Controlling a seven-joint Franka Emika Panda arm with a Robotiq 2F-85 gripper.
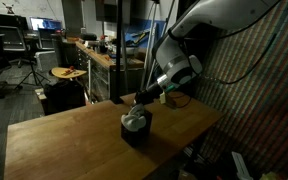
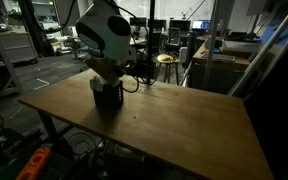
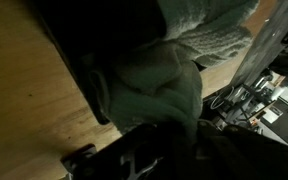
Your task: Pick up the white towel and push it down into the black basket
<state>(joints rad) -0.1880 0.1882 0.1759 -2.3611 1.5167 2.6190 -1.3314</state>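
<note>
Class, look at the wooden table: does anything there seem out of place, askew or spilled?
Only one thing: the off-white, wrinkled cloth towel bulges out of the top of the small black cube-shaped basket rather than sitting inside. The basket stands upright on the wooden table; nothing is spilled.

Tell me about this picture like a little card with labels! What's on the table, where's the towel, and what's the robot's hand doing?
table: wooden table
basket: small black slotted cube basket, standing on the table
towel: off-white wrinkled cloth towel, bunched into the basket's top, part bulging above the rim
gripper: gripper shut, right above the towel, at the bundle
held or not: cannot tell whether it pinches the cloth
</note>
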